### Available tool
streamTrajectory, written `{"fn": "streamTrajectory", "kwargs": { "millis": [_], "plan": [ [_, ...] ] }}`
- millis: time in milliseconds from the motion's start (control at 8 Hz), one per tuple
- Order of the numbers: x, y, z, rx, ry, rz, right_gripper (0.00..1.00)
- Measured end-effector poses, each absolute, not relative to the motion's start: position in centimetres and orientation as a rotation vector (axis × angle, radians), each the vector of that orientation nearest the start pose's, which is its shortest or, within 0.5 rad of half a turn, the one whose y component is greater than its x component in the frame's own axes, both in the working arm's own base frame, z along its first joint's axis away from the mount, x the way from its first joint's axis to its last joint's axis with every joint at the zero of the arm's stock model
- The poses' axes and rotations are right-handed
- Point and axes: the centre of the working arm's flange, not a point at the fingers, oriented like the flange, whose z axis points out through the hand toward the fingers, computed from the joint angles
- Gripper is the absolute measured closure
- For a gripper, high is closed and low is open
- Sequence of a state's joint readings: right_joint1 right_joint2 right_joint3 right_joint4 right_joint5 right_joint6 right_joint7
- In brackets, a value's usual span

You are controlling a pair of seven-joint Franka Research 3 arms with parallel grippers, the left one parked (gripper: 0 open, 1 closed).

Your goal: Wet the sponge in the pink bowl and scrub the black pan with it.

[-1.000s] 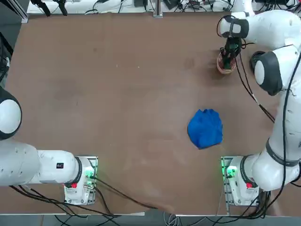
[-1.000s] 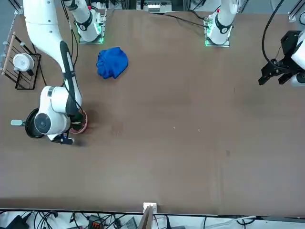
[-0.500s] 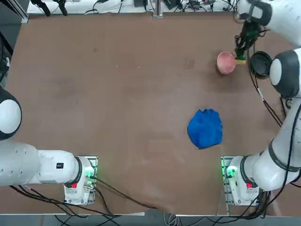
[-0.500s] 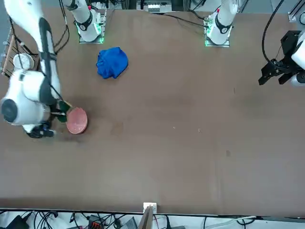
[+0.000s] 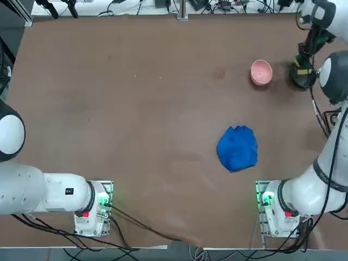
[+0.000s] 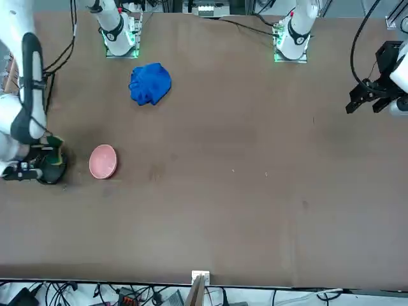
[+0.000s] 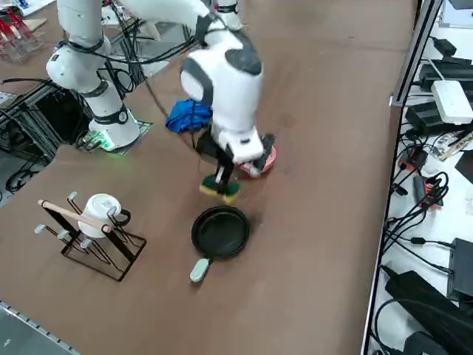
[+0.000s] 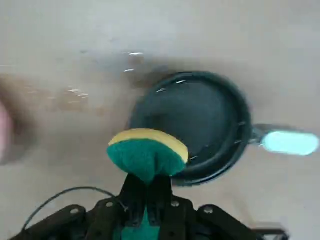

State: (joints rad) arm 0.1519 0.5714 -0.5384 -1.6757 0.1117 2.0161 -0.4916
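Observation:
My right gripper (image 7: 220, 176) is shut on the sponge (image 7: 221, 189), green with a yellow layer, and holds it in the air. In the right wrist view the sponge (image 8: 147, 151) bulges out past the gripper (image 8: 147, 176), over the near rim of the black pan (image 8: 196, 123), whose light grey handle (image 8: 290, 141) points away from it. The pan (image 7: 220, 231) lies flat on the table, just past the sponge. The pink bowl (image 5: 261, 71) stands upright to the pan's left in the top view, and nothing shows inside it. In the side view the arm partly hides the bowl (image 7: 264, 160).
A crumpled blue cloth (image 5: 237, 148) lies nearer the arm's base, in the middle right of the table. A wire rack with a white mug (image 7: 94, 224) stands beyond the pan near the table's right edge. Cables run along the far edge (image 5: 179, 6).
The gripper lifted the sponge out of the pink bowl and carried it toward the robot's right, still moving over the black pan. The bowl stayed in place and now shows in full.

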Motion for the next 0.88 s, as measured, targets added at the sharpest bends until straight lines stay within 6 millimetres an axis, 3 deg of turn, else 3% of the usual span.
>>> {"fn": "streamTrajectory", "kwargs": {
  "millis": [250,625,875],
  "plan": [
    [62.5,-24.1,26.4,-3.259,-0.198,0.323,0.93],
    [62.3,-25.0,22.8,-3.239,-0.198,0.347,0.93],
    [62.3,-26.5,21.6,-3.270,-0.238,0.309,0.93]
  ]
}}
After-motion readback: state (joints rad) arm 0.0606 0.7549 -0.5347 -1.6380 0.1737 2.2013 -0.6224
